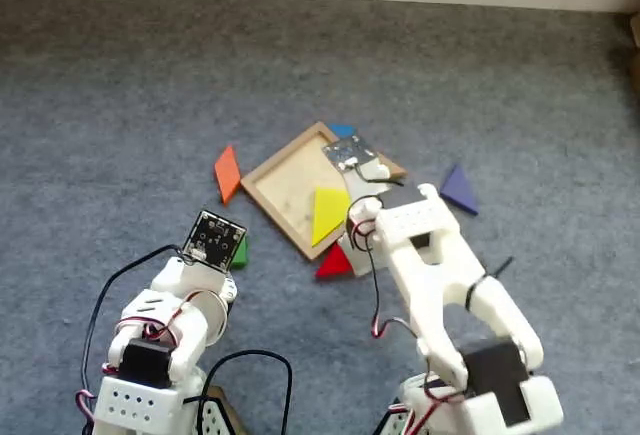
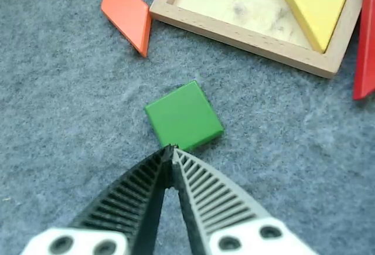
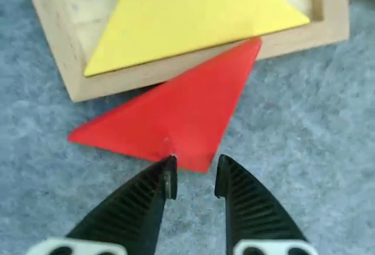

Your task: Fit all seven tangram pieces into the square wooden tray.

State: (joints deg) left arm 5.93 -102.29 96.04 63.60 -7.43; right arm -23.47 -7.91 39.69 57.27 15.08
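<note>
Tray is pale bare wood, matt, w/ faint grain & grey smudges inside. Yellow triangle, red triangle, green square & orange piece look smooth, painted, satin-matt. Table cover is grey cloth, fuzzy, felt-like. Left gripper is ribbed matt plastic, black & grey; right gripper is black plastic, slight sheen.
</note>
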